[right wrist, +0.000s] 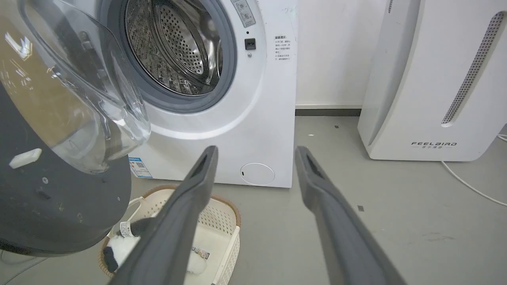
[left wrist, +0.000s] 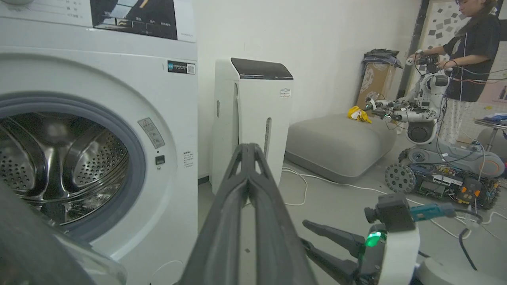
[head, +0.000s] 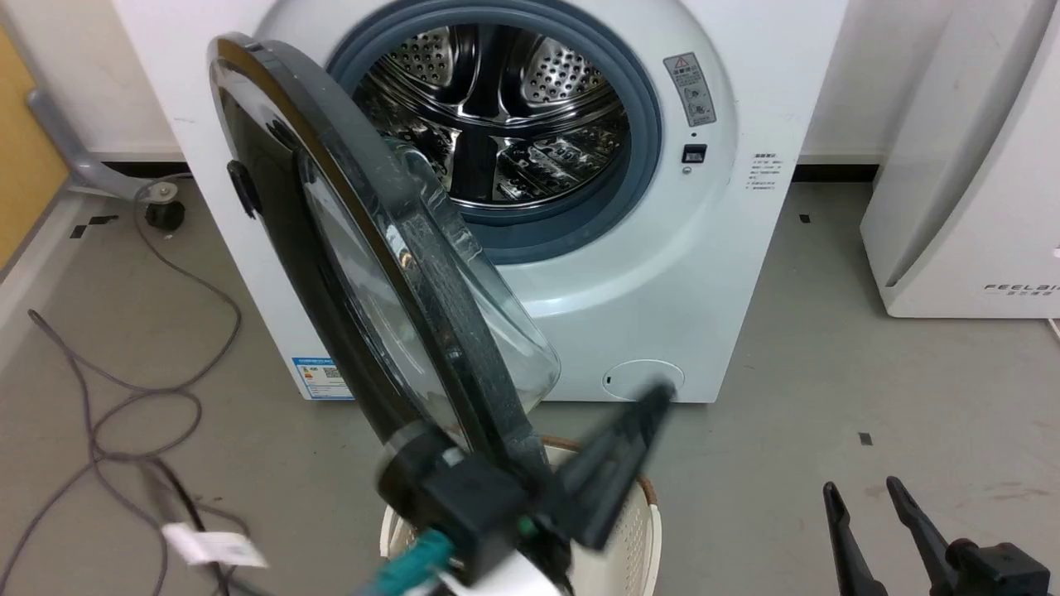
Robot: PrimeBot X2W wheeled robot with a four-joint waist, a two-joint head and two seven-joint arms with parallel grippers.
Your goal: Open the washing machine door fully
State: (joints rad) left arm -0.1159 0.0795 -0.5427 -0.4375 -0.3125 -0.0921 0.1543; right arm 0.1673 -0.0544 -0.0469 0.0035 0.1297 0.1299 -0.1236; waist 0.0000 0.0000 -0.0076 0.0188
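The white washing machine (head: 662, 273) shows its steel drum (head: 505, 116) behind a grey rubber ring. Its round black door (head: 451, 331) hangs from the left hinge and swings out towards me, nearly edge-on, glass bowl bulging right. My left gripper (head: 658, 397) is blurred just below the door's lower edge, on the inner side, fingers (left wrist: 247, 166) pressed together with nothing between them. Whether it touches the door I cannot tell. My right gripper (head: 861, 488) stands open low on the right, apart from the door (right wrist: 59, 198), its fingers (right wrist: 198, 182) spread before the washer's front (right wrist: 257, 99).
A cream basket (right wrist: 225, 221) with a plush toy (right wrist: 119, 249) sits on the floor under the door. The white FEELBIRD appliance (head: 969, 165) stands right of the washer. Cables (head: 124, 397) trail on the floor at left. A person (left wrist: 471, 59) and another robot (left wrist: 427, 118) are further off.
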